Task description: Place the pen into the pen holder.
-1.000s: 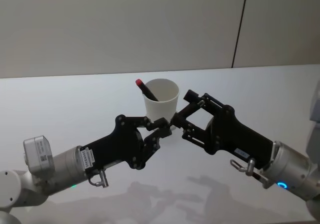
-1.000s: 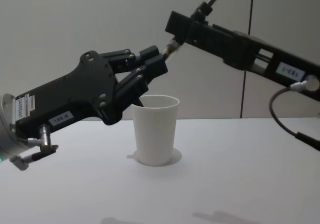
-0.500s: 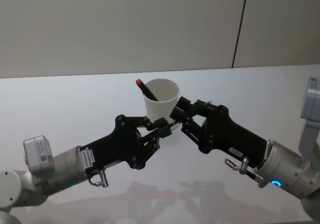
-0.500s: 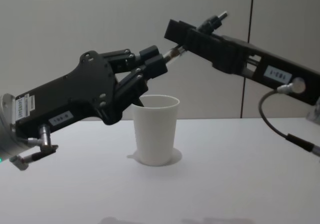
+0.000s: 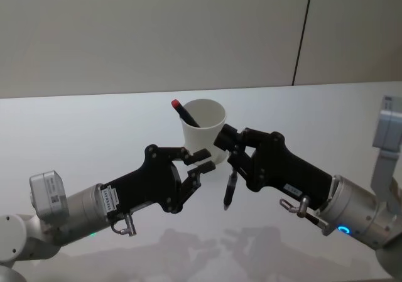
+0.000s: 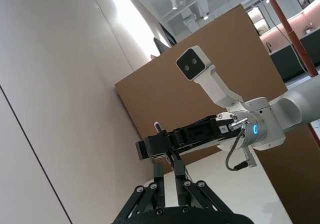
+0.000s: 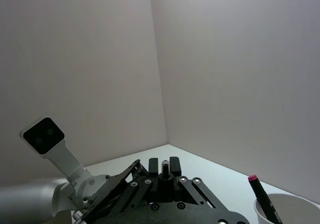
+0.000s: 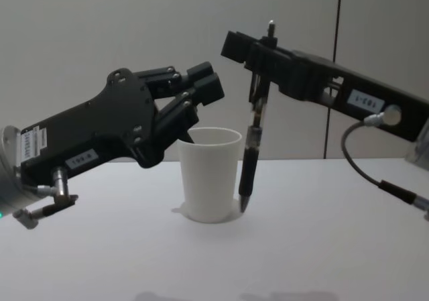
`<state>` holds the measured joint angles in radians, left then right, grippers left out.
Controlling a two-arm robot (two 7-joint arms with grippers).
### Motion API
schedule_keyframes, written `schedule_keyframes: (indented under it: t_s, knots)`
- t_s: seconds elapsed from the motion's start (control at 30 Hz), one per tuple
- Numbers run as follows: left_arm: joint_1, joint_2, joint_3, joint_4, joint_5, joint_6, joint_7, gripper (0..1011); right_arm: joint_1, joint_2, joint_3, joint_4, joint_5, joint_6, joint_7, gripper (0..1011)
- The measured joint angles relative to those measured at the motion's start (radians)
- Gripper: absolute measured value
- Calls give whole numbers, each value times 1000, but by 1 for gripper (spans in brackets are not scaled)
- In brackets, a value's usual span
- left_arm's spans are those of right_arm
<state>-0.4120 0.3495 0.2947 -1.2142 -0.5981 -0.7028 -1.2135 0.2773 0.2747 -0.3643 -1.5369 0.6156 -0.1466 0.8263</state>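
Observation:
The pen holder (image 5: 204, 124) is a white paper cup standing upright on the table's middle (image 8: 209, 175). My right gripper (image 5: 231, 159) is shut on a black pen (image 5: 230, 188) near its top end. The pen (image 8: 249, 159) hangs almost straight down, tip lowest, just outside the cup's wall on its near right side. My left gripper (image 5: 201, 159) is open a little to the left of the pen and touches nothing; in the chest view its fingers (image 8: 204, 85) are above the cup's left rim. The right wrist view shows the pen's top end (image 7: 164, 168) between my fingers.
A red-capped marker (image 5: 182, 112) leans inside the cup against its far left rim, cap up (image 7: 259, 190). The white table (image 5: 75, 131) stretches around the cup, with a grey wall behind it.
My left gripper no longer holds the pen. The pen, slanted between both grippers before, has swung down and now hangs upright from my right gripper, which has closed on it.

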Motion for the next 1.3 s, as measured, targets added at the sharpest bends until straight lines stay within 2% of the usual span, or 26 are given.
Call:
schedule_keyframes:
  t_s: [0.73,0.87,1.0,1.07,1.3]
  knots:
    - [0,0,0,0,0,0,0,140,4,3,-7,1,10,-7,-11,119]
    - [0,0,0,0,0,0,0,215,4,5,-8,-1,11,-10,-13,119]
    - [0,0,0,0,0,0,0,372,4,7,-9,-2,12,-14,-15,119]
    - [0,0,0,0,0,0,0,403,4,8,-9,-3,13,-15,-16,119]
    - [0,0,0,0,0,0,0,648,3,11,-10,-5,16,-21,-17,119]
